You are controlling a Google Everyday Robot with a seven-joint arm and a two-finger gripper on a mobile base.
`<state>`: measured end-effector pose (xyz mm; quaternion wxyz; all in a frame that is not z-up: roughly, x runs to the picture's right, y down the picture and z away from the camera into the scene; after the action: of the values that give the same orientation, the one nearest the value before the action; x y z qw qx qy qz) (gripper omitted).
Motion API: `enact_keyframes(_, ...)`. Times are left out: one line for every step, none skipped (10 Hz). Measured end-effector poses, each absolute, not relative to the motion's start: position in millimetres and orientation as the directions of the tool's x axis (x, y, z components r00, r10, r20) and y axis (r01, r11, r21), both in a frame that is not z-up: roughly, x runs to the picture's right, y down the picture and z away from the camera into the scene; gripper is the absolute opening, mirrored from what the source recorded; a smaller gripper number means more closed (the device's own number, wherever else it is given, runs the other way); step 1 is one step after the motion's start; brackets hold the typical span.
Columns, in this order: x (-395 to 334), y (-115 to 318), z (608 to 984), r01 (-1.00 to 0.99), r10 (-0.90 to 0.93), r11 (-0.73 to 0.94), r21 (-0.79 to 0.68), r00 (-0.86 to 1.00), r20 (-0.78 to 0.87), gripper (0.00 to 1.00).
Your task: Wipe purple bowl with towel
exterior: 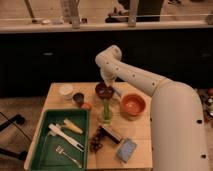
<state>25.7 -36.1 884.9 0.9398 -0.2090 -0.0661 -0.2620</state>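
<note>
Purple bowl [104,90] sits right under the gripper [106,83], whose grip I cannot tell; a hard wipe could shove it into the green glass [106,113] nearby

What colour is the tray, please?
The tray is green, camera view; the gripper is over the purple bowl.

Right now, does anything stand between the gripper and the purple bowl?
Nothing visible does. The gripper is directly over the purple bowl. The dark cup and the orange bowl stand to either side of it, off that path.
</note>
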Motion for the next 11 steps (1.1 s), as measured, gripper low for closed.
enact_keyframes(25.2, -40.0, 879.9, 0.517, -0.463, 0.781, -0.351, 0.856, 0.231, 0.03)
enact_keyframes(24.9, -43.9, 875.3, 0.516, -0.463, 0.784, -0.345, 0.857, 0.228, 0.03)
enact_keyframes(23.0, -49.4, 868.7, 0.514, -0.463, 0.788, -0.338, 0.857, 0.224, 0.03)
enact_keyframes(19.6, -52.4, 864.6, 0.514, -0.461, 0.792, -0.33, 0.857, 0.229, 0.03)
enact_keyframes(17.6, -54.2, 862.5, 0.511, -0.453, 0.797, -0.323, 0.859, 0.239, 0.03)
enact_keyframes(16.0, -58.3, 859.6, 0.51, -0.445, 0.802, -0.309, 0.857, 0.259, 0.03)
enact_keyframes(14.0, -61.8, 857.3, 0.509, -0.437, 0.809, -0.294, 0.855, 0.279, 0.03)
enact_keyframes(11.2, -64.7, 855.9, 0.509, -0.432, 0.813, -0.283, 0.853, 0.292, 0.03)
enact_keyframes(6.2, -69.2, 854.5, 0.509, -0.428, 0.818, -0.267, 0.85, 0.306, 0.03)
enact_keyframes(1.6, -73.1, 853.1, 0.509, -0.426, 0.822, -0.256, 0.847, 0.317, 0.03)
enact_keyframes(-1.5, -75.6, 852.7, 0.51, -0.425, 0.824, -0.249, 0.845, 0.324, 0.03)
